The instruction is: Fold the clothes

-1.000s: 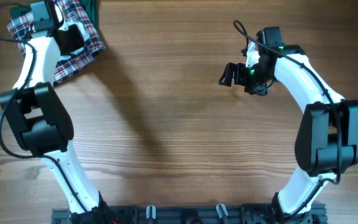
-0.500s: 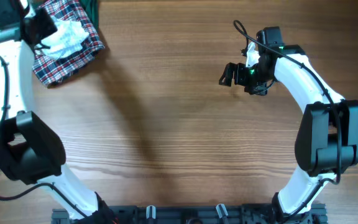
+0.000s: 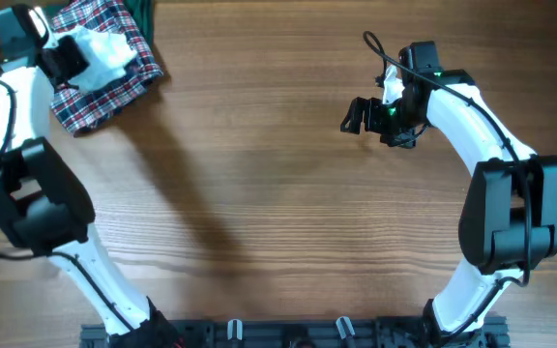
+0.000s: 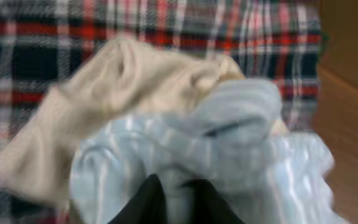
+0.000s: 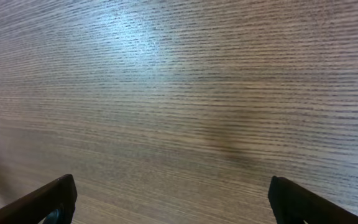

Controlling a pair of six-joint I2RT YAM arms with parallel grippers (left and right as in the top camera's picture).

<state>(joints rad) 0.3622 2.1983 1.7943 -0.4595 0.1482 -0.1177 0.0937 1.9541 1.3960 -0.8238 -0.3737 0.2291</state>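
Left gripper (image 3: 75, 58): at the far left corner of the wooden table (image 3: 259, 174), fingers pinched together on cloth, a fold of it caught between them.

- Item held: pale blue striped garment (image 4: 229, 143), bunched right at the fingertips and spilling to both sides of them.
- Item tangled with it: cream garment (image 4: 123, 81), just beyond the fingers and touching the striped one. Whether the fingers have it too, I cannot tell.
- Item beneath: plaid cloth (image 3: 114, 87), spread flat under the tool and the bundle.
- Item behind: green cloth (image 3: 144, 12), past the plaid at the table's edge, mostly cut off from view.
- Change: a second ago the left arm lay across the plaid and only a little pale cloth showed. Now the arm has swung out to the side and the pale bundle sits up on the plaid, gathered at the fingers. To my eye a piece is being picked off the pile, and no folding has begun.
- Right gripper (image 3: 354, 116): fingers wide apart, holding nothing, well away from the clothes, in the same spot as a second ago.
- Containers: none in view; the clothes lie heaped on the table itself.
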